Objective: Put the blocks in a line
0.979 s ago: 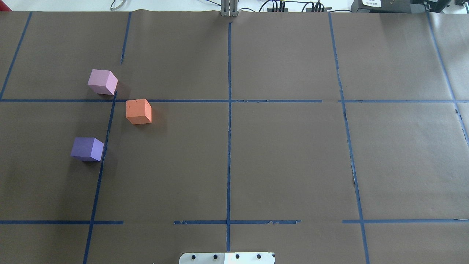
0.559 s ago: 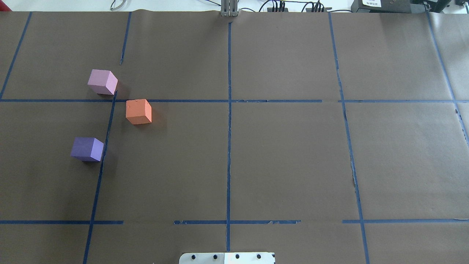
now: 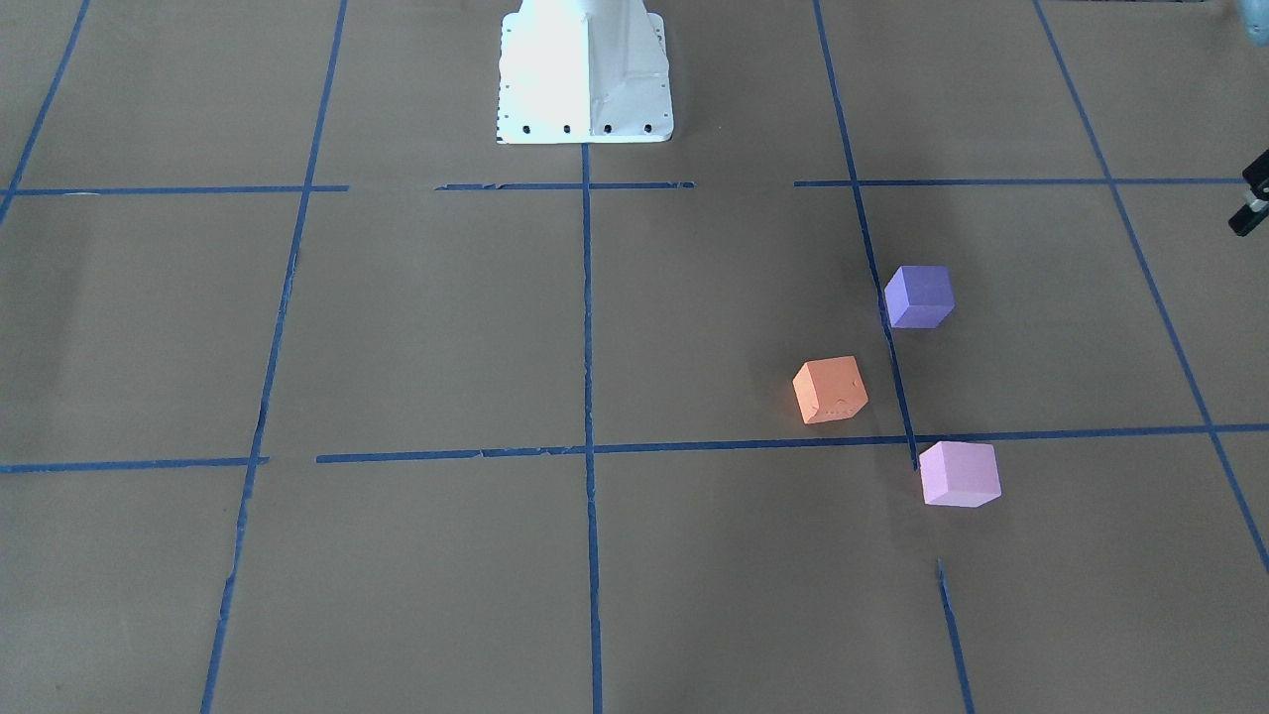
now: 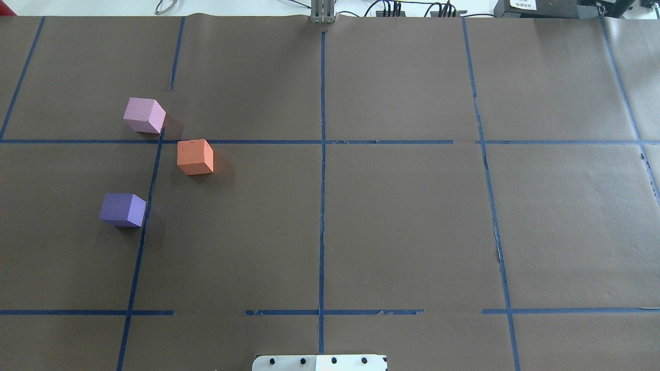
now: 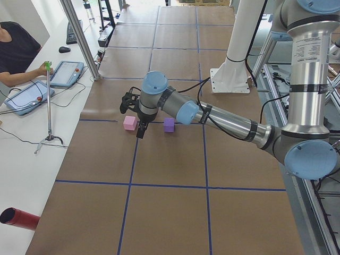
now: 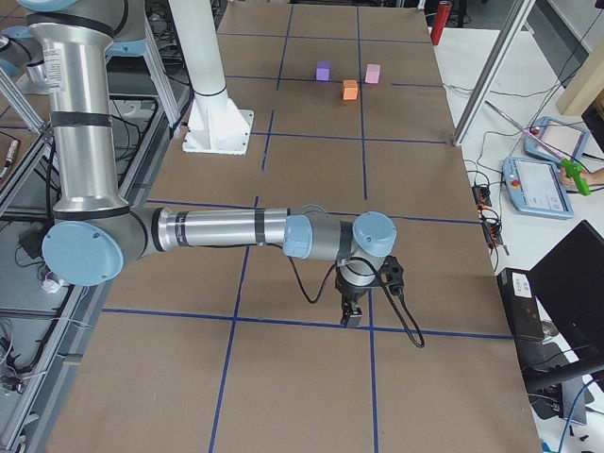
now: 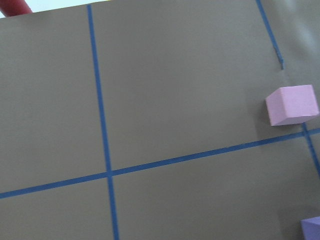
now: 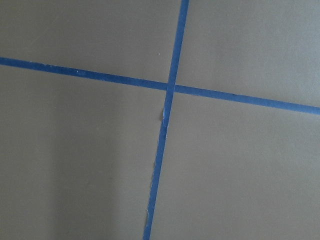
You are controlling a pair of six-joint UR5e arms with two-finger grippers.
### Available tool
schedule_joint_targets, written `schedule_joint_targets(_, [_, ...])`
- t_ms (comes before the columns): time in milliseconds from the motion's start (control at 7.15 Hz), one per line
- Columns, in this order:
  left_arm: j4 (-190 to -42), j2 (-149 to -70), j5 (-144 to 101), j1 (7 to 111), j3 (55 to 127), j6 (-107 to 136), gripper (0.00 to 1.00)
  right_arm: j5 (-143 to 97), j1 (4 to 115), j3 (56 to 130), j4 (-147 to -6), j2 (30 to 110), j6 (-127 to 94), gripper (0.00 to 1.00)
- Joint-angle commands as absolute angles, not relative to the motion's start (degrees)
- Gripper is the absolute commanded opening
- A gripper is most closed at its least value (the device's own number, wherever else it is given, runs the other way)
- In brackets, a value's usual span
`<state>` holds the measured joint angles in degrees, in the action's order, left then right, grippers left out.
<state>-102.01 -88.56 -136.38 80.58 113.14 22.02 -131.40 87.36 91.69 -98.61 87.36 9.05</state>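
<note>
Three blocks sit apart on the brown paper on my left side. The pale pink block (image 4: 144,115) is farthest from me. The orange block (image 4: 195,156) is nearer the middle, and the blue-violet block (image 4: 122,209) is nearest me. They also show in the front view: pink (image 3: 958,473), orange (image 3: 830,390), blue-violet (image 3: 919,296). My left gripper (image 5: 140,133) hangs above the table near the pink block (image 5: 129,122); I cannot tell if it is open. My right gripper (image 6: 352,319) hangs far away over a tape crossing; I cannot tell its state.
Blue tape lines divide the brown paper into squares. My white base plate (image 4: 319,362) sits at the near edge. A red cylinder (image 5: 18,218) lies at the table's left end. A metal post (image 5: 79,37) and an operator's tablets (image 5: 24,95) stand at the far side.
</note>
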Motion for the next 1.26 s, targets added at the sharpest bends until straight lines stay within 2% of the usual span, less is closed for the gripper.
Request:
schedule_joint_targets(0, [-100.82, -95.58, -136.32, 71.76, 115.31, 35.98, 1.0, -131.4, 87.45, 91.67, -98.61, 87.36, 9.05, 1.0])
schedule_joint_targets(280, [-84.47, -109.52, -132.75, 64.37, 114.18, 39.46, 1.0, -131.4, 87.36, 91.67, -98.61, 87.36, 9.05, 1.0])
schedule_joint_targets(420, [-80.46, -113.95, -127.32, 60.07, 113.3, 39.72, 1.0, -131.4, 87.36, 91.67, -98.61, 87.36, 9.05, 1.0])
schedule_joint_targets(1119, [-89.62, -115.4, -123.67, 50.82, 102.33, 47.17, 1.0, -131.4, 87.36, 91.67, -98.61, 87.36, 9.05, 1.0])
